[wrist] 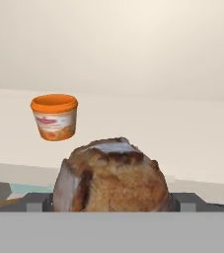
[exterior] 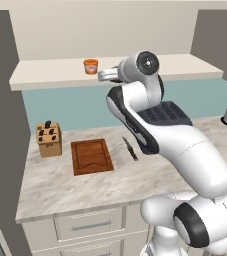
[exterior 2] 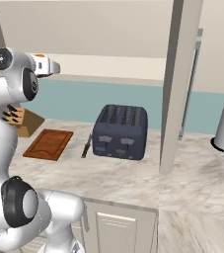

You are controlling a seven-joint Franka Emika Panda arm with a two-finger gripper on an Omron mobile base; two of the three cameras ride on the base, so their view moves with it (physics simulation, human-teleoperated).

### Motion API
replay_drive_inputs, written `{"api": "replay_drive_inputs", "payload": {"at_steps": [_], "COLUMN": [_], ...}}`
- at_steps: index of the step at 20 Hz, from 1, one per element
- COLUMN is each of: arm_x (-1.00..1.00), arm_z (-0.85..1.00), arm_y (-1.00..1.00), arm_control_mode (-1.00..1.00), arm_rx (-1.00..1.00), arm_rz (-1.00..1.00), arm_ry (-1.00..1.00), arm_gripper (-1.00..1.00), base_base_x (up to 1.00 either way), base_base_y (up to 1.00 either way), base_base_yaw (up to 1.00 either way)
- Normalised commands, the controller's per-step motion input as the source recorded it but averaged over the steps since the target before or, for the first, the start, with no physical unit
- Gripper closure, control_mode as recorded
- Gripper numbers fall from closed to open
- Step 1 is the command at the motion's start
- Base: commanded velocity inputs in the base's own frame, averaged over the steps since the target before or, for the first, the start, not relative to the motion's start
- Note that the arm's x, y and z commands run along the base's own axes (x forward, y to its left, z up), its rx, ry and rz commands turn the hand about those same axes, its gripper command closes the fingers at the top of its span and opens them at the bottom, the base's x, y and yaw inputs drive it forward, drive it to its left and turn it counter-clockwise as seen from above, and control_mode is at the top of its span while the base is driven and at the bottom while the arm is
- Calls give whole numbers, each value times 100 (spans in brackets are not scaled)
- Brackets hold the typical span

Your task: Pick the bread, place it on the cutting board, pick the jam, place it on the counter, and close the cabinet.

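The gripper (wrist: 111,202) is clamped on the bread (wrist: 111,175) up at the cabinet (exterior: 110,70) shelf, with the jam (exterior: 90,66) standing just beyond on that shelf, above the bare cutting board (exterior: 91,156).

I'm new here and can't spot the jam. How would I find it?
Look at the open cream cabinet above the counter. On its bottom shelf stands the jam, a small orange tub with a paler label band, left of the brown bread.

The bread (wrist: 111,175) is rough and crusty, the cutting board (exterior: 91,156) matt wood, the counter (exterior: 135,180) smooth marbled stone.
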Motion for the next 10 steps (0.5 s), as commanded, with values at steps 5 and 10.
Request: {"api": "replay_drive_inputs", "payload": {"at_steps": [5, 10], "arm_x": [-41, -35], "arm_z": [0, 0], "arm_y": [0, 0], "arm_control_mode": [-100, -100], "arm_rx": [0, 0], "arm_rz": [0, 0], "arm_ry": [2, 11], "arm_gripper": [100, 100], "base_base_x": [0, 0], "base_base_y": [0, 0], "base_base_yaw": [0, 0]}}
